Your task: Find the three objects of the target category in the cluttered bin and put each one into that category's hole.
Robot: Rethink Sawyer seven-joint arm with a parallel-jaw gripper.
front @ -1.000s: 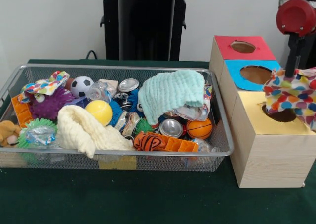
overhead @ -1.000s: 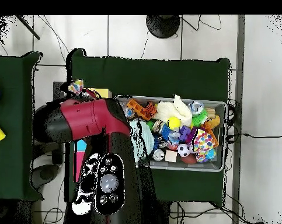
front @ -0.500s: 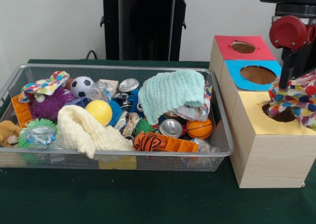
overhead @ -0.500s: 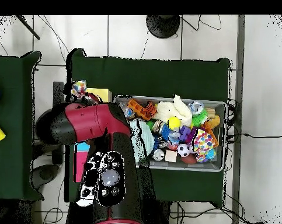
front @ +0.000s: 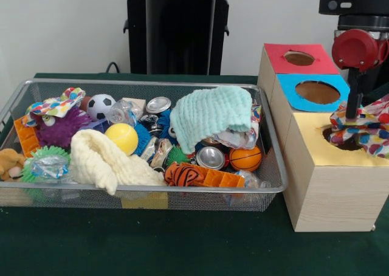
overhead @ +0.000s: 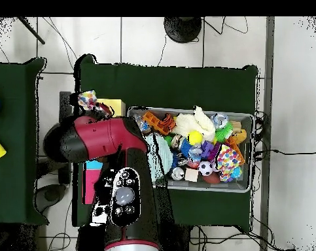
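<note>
You are looking at a wire-mesh bin (front: 267, 188) on the green table (front: 182, 245), packed with toys, crushed cans and cloths, and beside it a wooden sorting box (front: 328, 191) with 3 holes on top: red (front: 299, 58), blue (front: 315, 92) and yellow (front: 341, 139). The red and black arm (overhead: 101, 137) reaches over the box. In the front view its thin black stem comes down to the yellow hole.

The gripper (front: 352, 113) is buried in the polka-dot cloth (front: 364, 125), and it is still clamped on the fabric. That cloth lies draped over the yellow hole, partly sunk in, with its edges spread over the rim and off the box's outer side.

Judging from this, you are in the placing step for 1 cloth. The next move calls for getting the fabric fully down through the hole, then lifting straight up clear of it. Loose folds on the rim could snag and come back out.

The bin holds at least 3 more cloths: a mint one (front: 209, 115) piled high near the box, a cream one (front: 103, 160) at the front, and a second polka-dot one (front: 55, 106) at the far corner. There is open room above the bin; the bin's rim stands just beside the box, so swing across high.
</note>
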